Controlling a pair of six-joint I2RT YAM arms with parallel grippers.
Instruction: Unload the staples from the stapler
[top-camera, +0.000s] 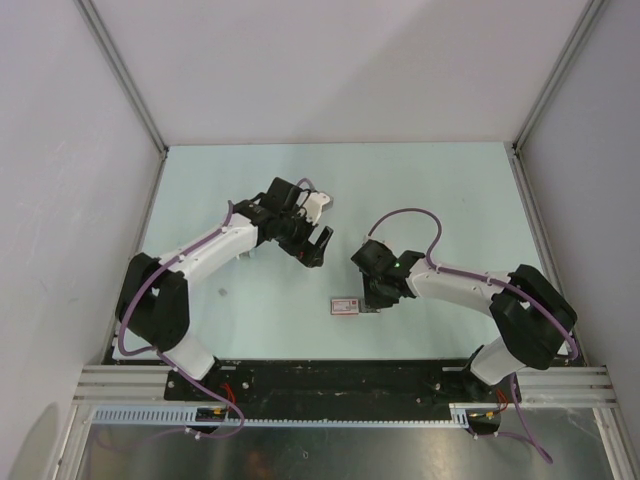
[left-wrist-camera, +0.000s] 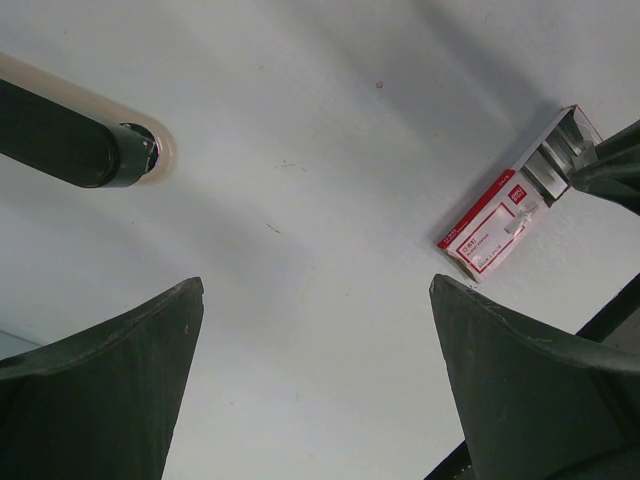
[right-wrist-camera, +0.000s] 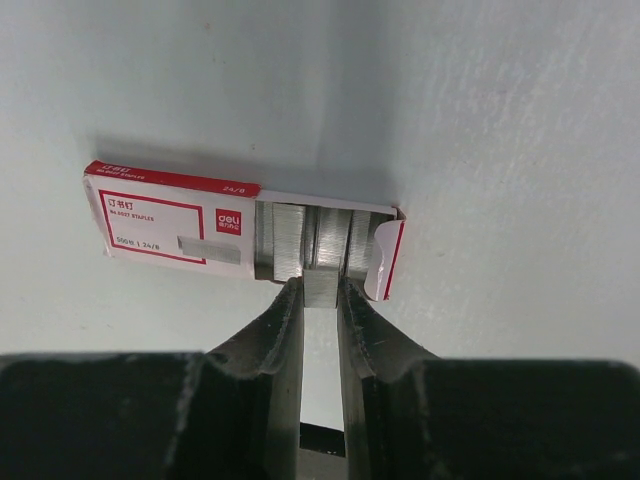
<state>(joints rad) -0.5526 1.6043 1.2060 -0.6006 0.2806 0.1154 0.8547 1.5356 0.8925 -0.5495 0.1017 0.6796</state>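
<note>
Showing the right hand (right-wrist-camera: 320, 295) clenched on the staples (right-wrist-camera: 320, 245), fingertips (right-wrist-camera: 280, 320) pressed to either side of the middle grey strip at the opened end of the stapler (right-wrist-camera: 170, 215). Locating that stapler flat on the pale surface (top-camera: 250, 190), between the two arms, towards the near edge and right under the right wrist. Looking more like a small printed carton than a metal tool: red edging, whitish top, one end flap folded back, a few grey strips packed side by side inside. Showing the left hand (left-wrist-camera: 320, 400) released and spread wide, grasping nothing, hovering over bare surface well apart from the carton, off to the right in its wrist view.

Judging the handling from looks alone:
- **Stapler:** very light, so likely to slide or lift along with the strip without a second hold. Probably thin-walled and easy to crush, so best steadied at the closed printed end, across the long red edges, with gentle pressure.
- **Staples:** probably stiff along each strip yet brittle across it, with joined segments apt to break apart under bending or twisting. Smooth metal, probably slippery between hard fingers. Better gripped on the flat sides near the exposed end and drawn out in line with the strip, never levered.
</note>
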